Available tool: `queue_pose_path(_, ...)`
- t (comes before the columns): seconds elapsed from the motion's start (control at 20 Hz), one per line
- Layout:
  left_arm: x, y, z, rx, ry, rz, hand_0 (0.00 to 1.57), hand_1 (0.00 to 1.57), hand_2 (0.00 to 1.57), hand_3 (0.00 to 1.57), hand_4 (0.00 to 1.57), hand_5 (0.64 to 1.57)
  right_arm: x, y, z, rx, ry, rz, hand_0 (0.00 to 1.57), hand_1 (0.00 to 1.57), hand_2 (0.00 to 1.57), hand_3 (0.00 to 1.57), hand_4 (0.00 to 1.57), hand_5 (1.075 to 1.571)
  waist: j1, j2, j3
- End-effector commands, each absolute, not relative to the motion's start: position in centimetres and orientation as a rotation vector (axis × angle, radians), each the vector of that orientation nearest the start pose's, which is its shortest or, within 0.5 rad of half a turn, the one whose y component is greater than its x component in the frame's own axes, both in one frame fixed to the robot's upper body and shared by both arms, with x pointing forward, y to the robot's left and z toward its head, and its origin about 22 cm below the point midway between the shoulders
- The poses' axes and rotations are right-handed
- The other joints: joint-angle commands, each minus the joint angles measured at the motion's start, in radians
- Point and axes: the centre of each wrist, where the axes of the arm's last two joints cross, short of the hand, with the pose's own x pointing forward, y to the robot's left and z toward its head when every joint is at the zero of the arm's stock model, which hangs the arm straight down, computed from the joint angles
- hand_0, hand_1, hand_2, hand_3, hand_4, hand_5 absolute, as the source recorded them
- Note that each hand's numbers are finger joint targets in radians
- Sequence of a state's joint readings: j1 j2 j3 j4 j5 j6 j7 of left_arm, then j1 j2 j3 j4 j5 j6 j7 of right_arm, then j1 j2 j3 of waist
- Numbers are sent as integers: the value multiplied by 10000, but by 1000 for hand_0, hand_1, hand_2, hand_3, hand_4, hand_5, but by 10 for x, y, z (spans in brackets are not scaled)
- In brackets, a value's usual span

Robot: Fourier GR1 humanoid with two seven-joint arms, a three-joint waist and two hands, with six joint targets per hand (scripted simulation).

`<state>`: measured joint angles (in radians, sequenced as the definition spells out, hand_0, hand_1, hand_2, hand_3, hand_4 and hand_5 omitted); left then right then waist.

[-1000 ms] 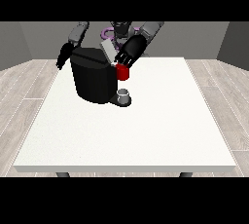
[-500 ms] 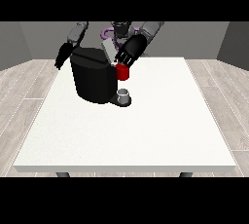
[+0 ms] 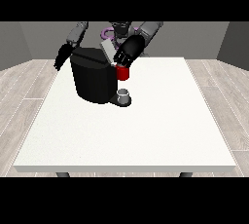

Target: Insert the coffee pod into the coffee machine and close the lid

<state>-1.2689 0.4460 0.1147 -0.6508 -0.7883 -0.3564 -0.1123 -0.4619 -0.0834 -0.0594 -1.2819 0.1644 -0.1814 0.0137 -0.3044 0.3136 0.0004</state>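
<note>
The black coffee machine point(image 3: 94, 79) stands on the far left part of the white table point(image 3: 146, 130). Its grey lid point(image 3: 107, 50) is tilted up at the top. The hand at the view's right point(image 3: 129, 51) is just right of the lid and right above a red thing at the machine point(image 3: 123, 73). A small grey thing point(image 3: 124, 95) rests on the machine's base below the red thing; I cannot tell it for the pod. The hand at the view's left point(image 3: 63, 57) hangs beside the machine's left side with relaxed fingers, holding nothing.
The robot's torso point(image 3: 116, 30) is behind the machine at the table's far edge. The table's near and right parts stretch out white towards the camera. Grey floor lies around the table.
</note>
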Motion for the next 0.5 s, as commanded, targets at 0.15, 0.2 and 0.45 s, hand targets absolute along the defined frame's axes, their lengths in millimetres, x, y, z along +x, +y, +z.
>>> queue_pose_path(0.15, 459, 252, 287, 8476, -16104, -12176, 1173, 1173, 1194, 1066, 0, 1571, 349, -200, 68, -2504, -17524, 1225, 0, 0, 0, 0, 0, 1571, -56, 381, -4)
queue_pose_path(0.2, 459, 259, 277, 8483, -15976, -12185, 1162, 1162, 1190, 1068, 0, 1571, 349, -203, 70, -2695, -17762, 1211, 0, 0, 0, 0, 145, 1571, 56, 454, -4)
queue_pose_path(0.45, 458, 269, 302, 8123, -16438, -11600, 1115, 1115, 1136, 1016, 0, 1571, 350, -198, 73, -2565, -17645, 1048, 0, 0, 0, 0, 0, 1571, -131, 588, -3)
